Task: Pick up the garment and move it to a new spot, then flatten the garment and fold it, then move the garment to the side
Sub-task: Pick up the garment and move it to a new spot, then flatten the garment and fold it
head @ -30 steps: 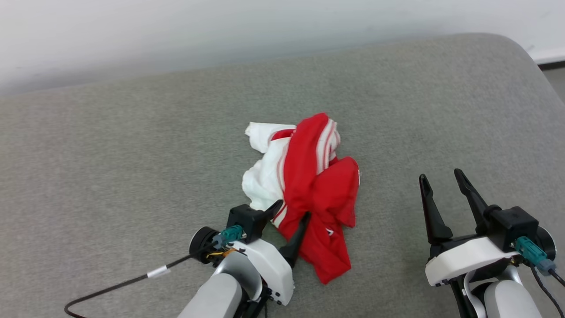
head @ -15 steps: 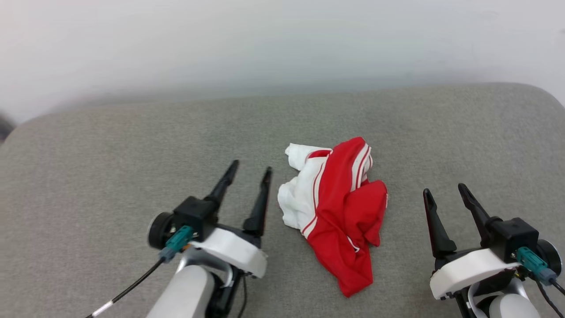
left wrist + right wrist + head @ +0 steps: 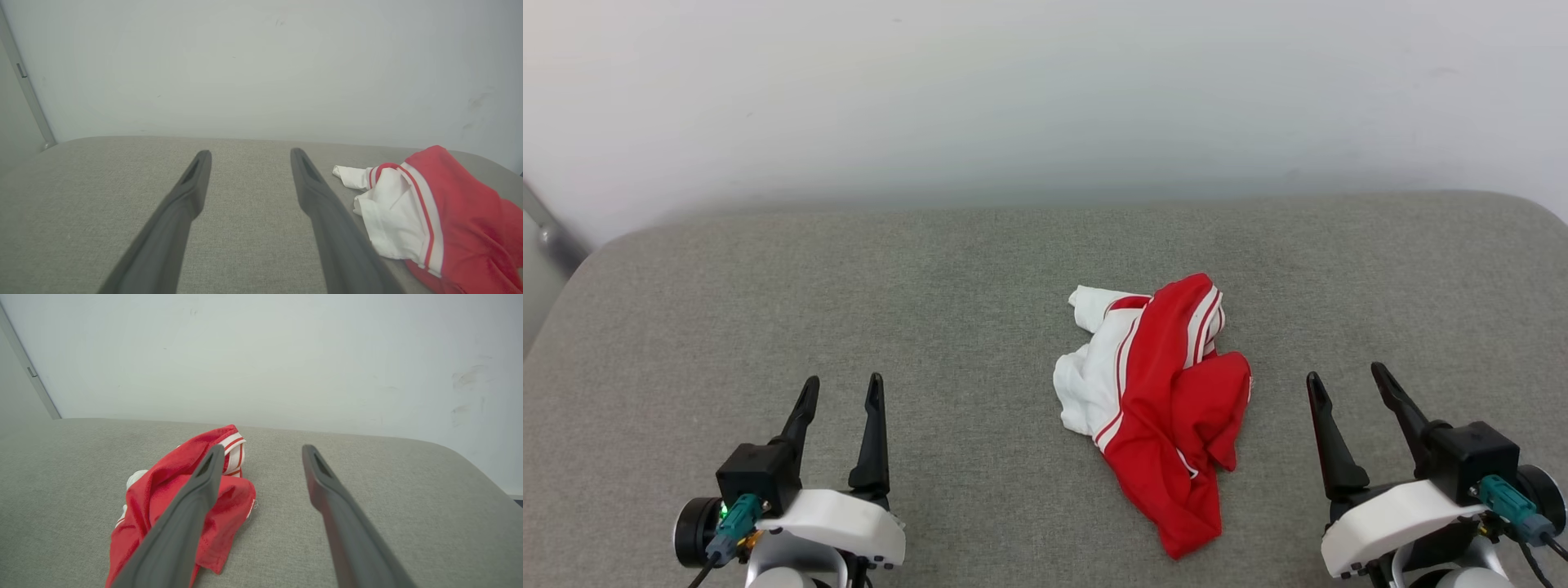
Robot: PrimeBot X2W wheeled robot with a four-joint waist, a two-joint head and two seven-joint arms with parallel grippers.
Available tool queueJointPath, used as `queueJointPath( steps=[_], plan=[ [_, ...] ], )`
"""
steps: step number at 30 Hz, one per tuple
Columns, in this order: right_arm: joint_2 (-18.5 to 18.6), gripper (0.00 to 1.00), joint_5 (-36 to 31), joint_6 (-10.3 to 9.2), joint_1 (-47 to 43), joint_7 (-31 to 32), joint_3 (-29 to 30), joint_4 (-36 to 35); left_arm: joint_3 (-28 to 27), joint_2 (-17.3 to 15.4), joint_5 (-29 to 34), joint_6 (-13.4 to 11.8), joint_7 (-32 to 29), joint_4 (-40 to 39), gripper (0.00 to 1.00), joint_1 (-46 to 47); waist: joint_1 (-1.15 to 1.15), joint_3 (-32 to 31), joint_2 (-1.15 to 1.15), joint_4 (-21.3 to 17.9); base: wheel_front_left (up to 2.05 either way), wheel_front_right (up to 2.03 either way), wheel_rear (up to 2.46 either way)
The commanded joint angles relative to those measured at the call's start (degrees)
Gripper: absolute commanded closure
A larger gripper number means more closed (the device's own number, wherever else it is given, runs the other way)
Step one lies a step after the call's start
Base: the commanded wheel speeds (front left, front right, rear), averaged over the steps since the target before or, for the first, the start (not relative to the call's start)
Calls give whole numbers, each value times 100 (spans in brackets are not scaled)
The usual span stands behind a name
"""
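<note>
Item: the garment (image 3: pixel 1160 408), red cloth with white panels and red-and-white striped trim.

Condition: crumpled into a loose heap, neither flattened nor folded. The white part is bunched on the heap's left and far side. The red part is piled on the right, and a red tail is drawn out toward the robot.

Location: laid on the grey fabric surface (image 3: pixel 915 327), right of centre in the head view. It is placed between the two grippers, nearer the right one, and touched by neither.

Left gripper (image 3: pixel 843 381): raised above the surface at the near left, well apart from the garment, fingers spread and nothing held between them. In the left wrist view the cloth (image 3: pixel 429 212) is seen beside the right-hand finger, with bare grey fabric in the gap.

Right gripper (image 3: pixel 1344 376): set at the near right, near the heap's red edge, fingers parted and empty. In the right wrist view the garment (image 3: pixel 163 486) is partly covered by the left-hand finger.

Surroundings: a pale wall (image 3: pixel 1013 98) is seen behind the surface, and a grey metal strip (image 3: pixel 547 224) at its far left.
</note>
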State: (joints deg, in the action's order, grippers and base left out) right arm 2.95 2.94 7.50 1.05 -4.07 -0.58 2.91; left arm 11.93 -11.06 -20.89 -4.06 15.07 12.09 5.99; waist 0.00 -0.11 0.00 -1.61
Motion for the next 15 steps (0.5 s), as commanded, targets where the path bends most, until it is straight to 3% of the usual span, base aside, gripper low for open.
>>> queueJointPath(
  steps=[1,15],
  plan=[
    [-10,0,-51,-2,-74,18,-7,-58,-20,-31,35,18,12,-43,0,-86,0,11,0,0,0,0,0],
    [-10,0,17,-2,8,40,-35,-122,21,-35,90,121,13,28,0,118,0,75,0,-97,0,0,0]
  ],
)
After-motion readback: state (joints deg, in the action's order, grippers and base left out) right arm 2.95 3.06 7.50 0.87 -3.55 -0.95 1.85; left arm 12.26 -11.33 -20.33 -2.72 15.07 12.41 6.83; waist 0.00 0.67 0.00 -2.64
